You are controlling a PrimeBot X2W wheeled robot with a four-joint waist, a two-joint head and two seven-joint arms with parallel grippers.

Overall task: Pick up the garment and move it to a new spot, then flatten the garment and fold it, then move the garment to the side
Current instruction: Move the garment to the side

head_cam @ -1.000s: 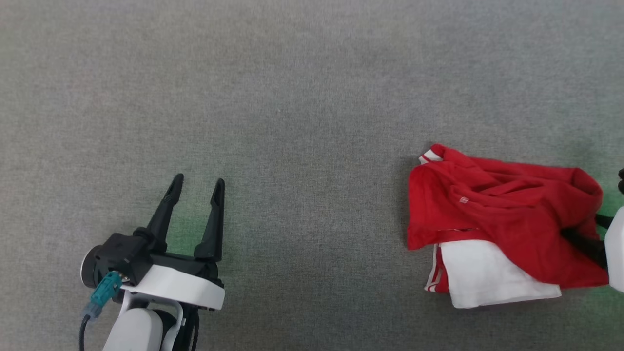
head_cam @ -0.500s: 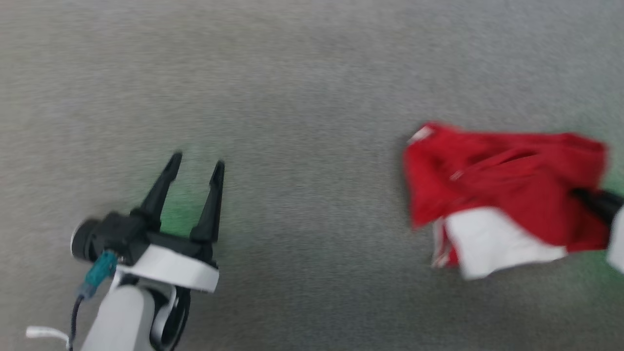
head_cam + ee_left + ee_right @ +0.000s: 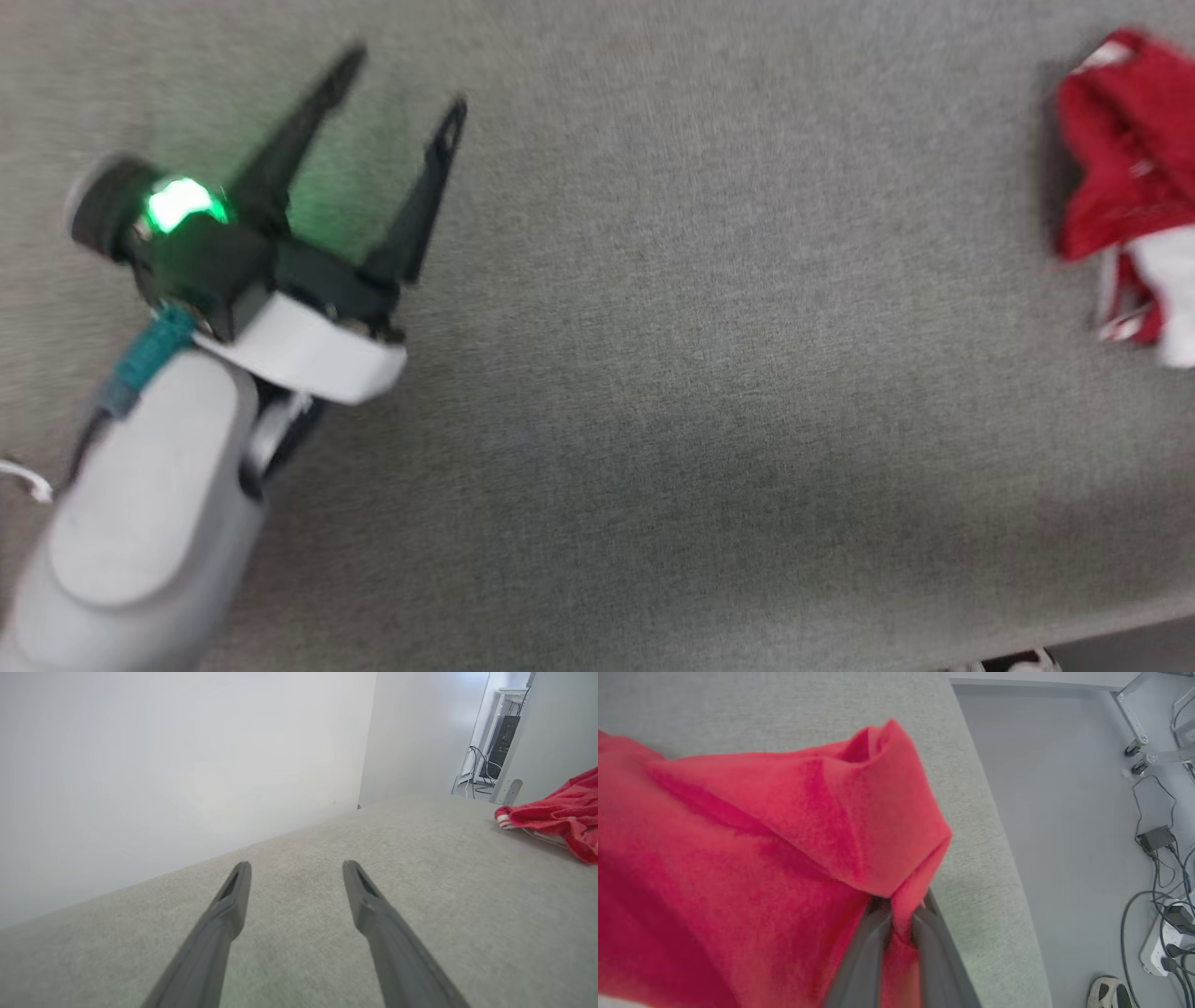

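From the head, the left pincer (image 3: 405,79) is hovering over the grey desk (image 3: 700,327), fingers gaping wide around nothing, and the garment (image 3: 1120,159) is sitting at the far right. From the left wrist, the garment is resting on the desk, well apart from those fingers. From the right wrist, the right pincer (image 3: 901,910) is pinching a red fold of it near the desk's edge.
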